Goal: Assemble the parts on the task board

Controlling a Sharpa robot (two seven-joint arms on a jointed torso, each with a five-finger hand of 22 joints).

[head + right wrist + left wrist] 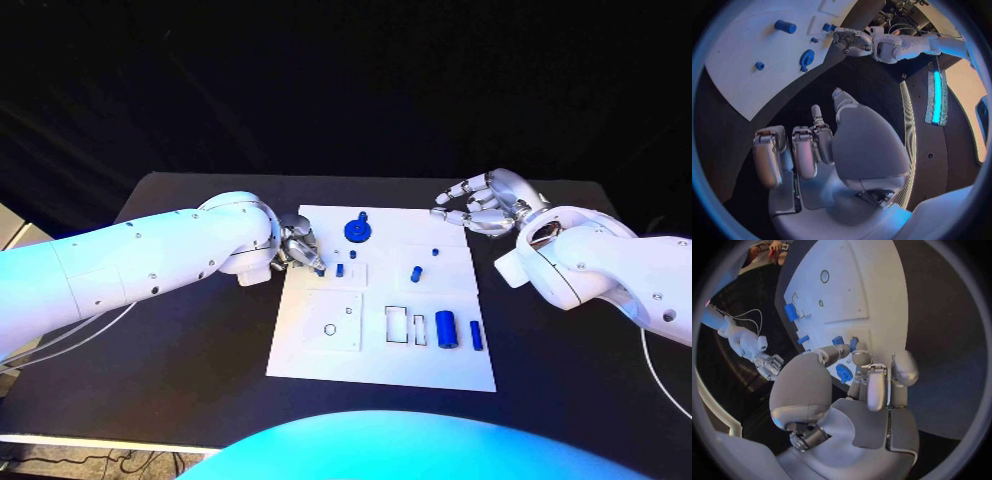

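Centrally on the black table (pixel 173 370) lies the task board (pixel 382 360), a white plate carrying several blue parts; a round blue disc (pixel 356 231) sits near the board's far edge; a small peg (pixel 339 269) stands in the left middle area, with a second small peg (pixel 415 273) to its right; a larger blue cylinder (pixel 447 329) lies near the right edge, its long axis running near to far; a slim blue bar (pixel 476 335) lies just right of it, parallel, also near to far; outlined rectangular recesses (pixel 395 324) lie just left of the cylinder. Left hand (pixel 299 248): over the board's left edge, fingers curled down by the left peg; whether it grips anything cannot be told. Right hand (pixel 483 205): over the table just off the board's far right corner, fingers curled inward, nothing held.
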